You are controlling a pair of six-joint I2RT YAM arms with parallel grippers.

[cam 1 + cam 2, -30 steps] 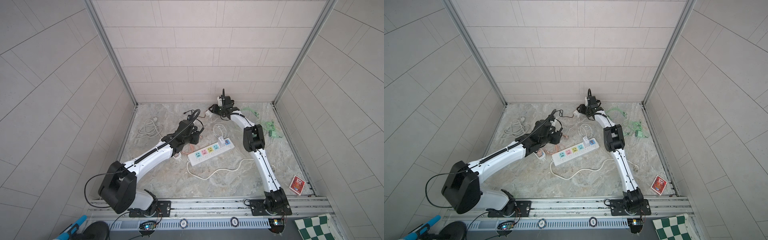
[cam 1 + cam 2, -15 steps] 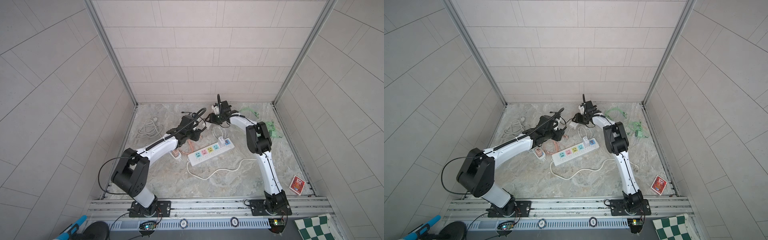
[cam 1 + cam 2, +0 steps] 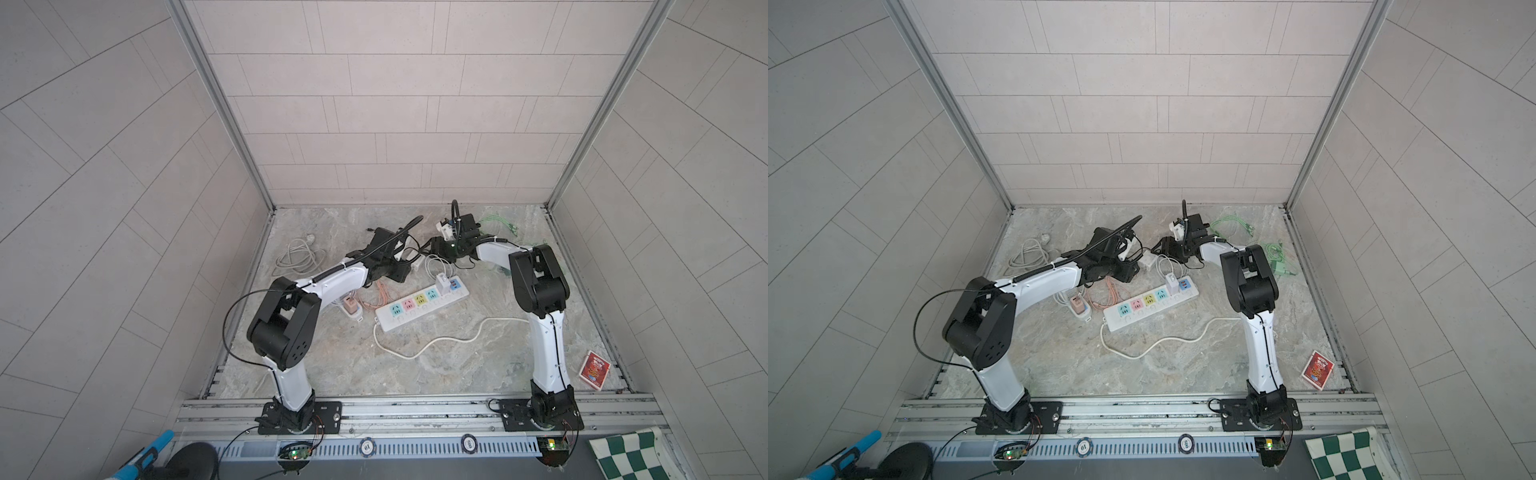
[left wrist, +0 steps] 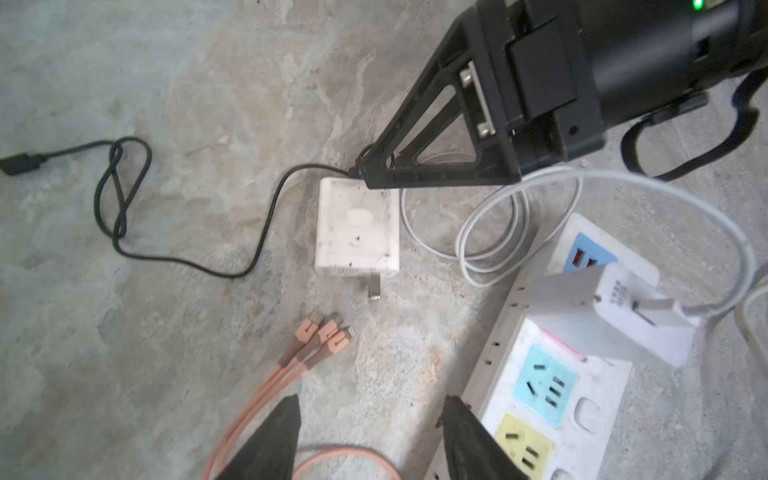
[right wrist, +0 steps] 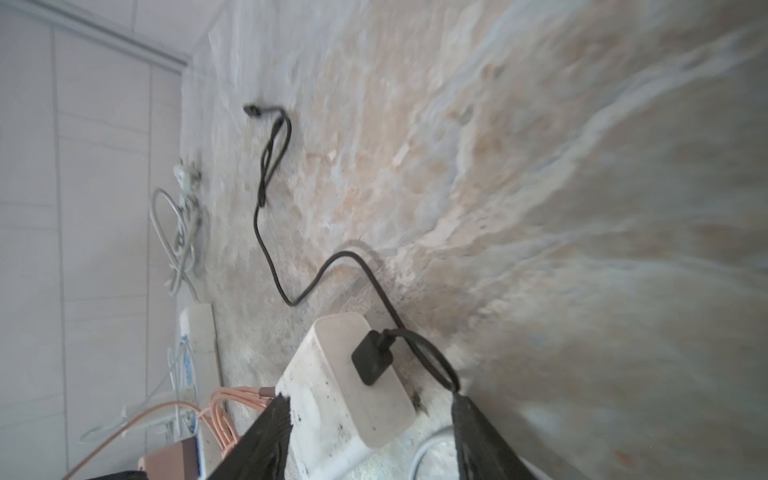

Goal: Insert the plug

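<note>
- Red card pack (image 3: 595, 370) lies on the floor near the right wall, well apart from the work
- Power strip (image 3: 419, 305) lies diagonally mid-floor, and its white cord (image 3: 436, 340) loops on the near side
- A white charger (image 3: 441, 284) is seated in the strip beside its blue far-right end
- Pink charger (image 3: 351, 306) and orange cables (image 4: 266, 395) lie left of the strip
- Left gripper (image 4: 370, 419) hangs between the orange cables and the strip, fingers (image 4: 278, 440) spread, grasping nothing
- Plug (image 4: 357, 228), a white block, lies flat on the floor just beyond the strip, not inserted, with a prong (image 4: 375, 286) turned toward the left gripper
- A black cable (image 4: 124, 199) is connected at the plug's far face
- Right gripper (image 5: 370, 399) straddles the plug's far end, fingers (image 5: 266, 436) parted and unclamped, with a gap showing on one side
- Grey cable coil (image 3: 297, 257) lies far left and green cables (image 3: 496, 224) far right
</note>
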